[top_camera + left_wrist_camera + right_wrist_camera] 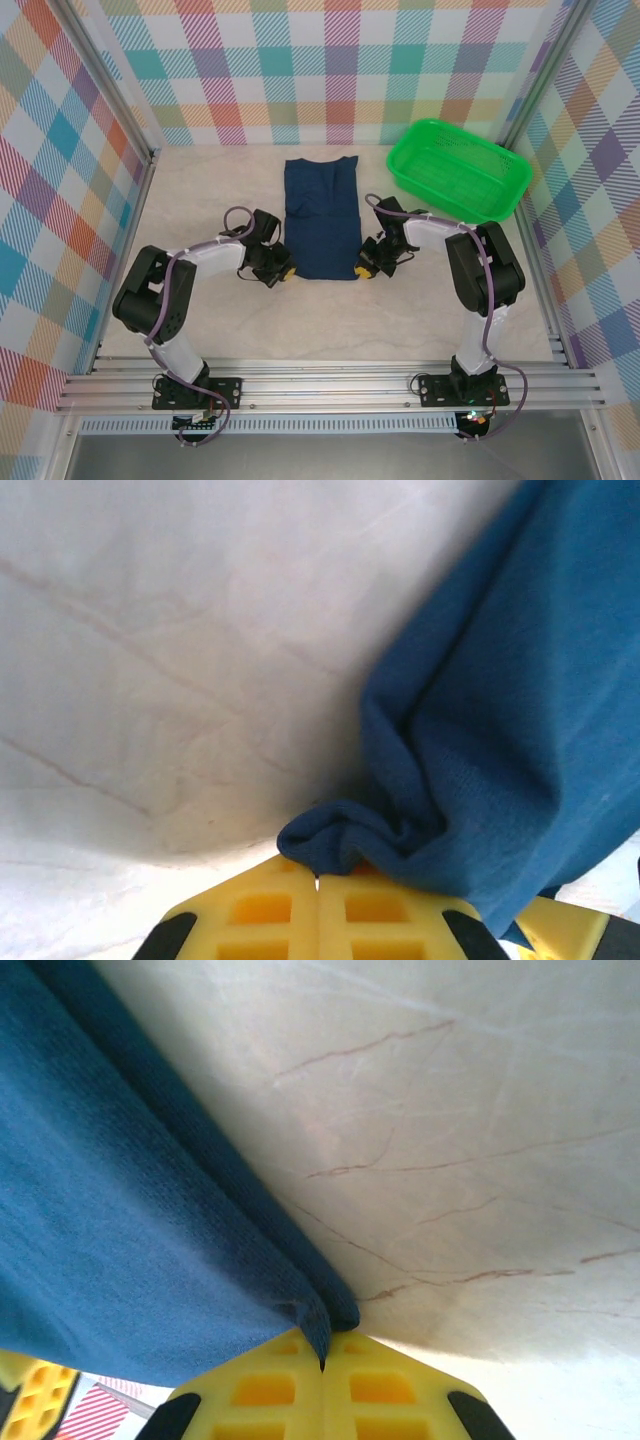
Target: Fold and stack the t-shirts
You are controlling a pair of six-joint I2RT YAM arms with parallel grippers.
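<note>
Navy cotton t-shirt [320,215], folded into a long panel, lies on the pale table [200,190], left of the green basket [460,170]. Left gripper [318,882] and right gripper [322,1365] — yellow jaws pressed together — each pinch a near corner of its hem.

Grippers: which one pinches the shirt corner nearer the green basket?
The right gripper, on the near right corner of the t-shirt; the left gripper pinches the left corner, farther from the basket.
</note>
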